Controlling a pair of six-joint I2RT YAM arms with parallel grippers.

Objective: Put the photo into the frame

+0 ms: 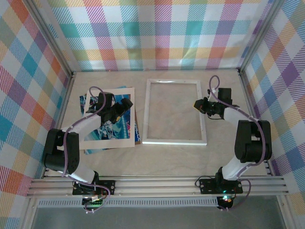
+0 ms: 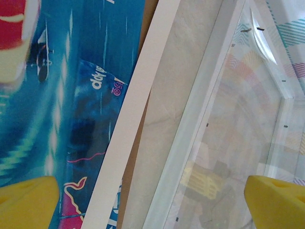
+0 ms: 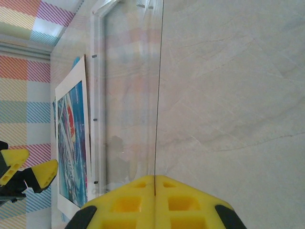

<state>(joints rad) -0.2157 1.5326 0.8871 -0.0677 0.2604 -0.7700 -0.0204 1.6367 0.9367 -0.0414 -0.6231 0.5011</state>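
Hovering with jaws spread wide, the left gripper (image 1: 123, 104) hangs over the photo (image 1: 110, 130), which lies beneath a cream mat (image 1: 107, 143) just left of the frame (image 1: 174, 141) (likely lining up a pick). The right gripper (image 1: 198, 104), fingers pressed together, hovers above the frame's right edge, not touching it.

Two robot arms, the left arm (image 1: 71, 138) and right arm (image 1: 248, 143), each with one gripper, the left gripper (image 1: 121, 106) and right gripper (image 3: 155, 200), flank one table (image 1: 219, 162) bearing one white frame (image 1: 174, 141), one cream mat (image 1: 107, 142), one photo (image 1: 114, 128) and one brown board (image 2: 150, 7).
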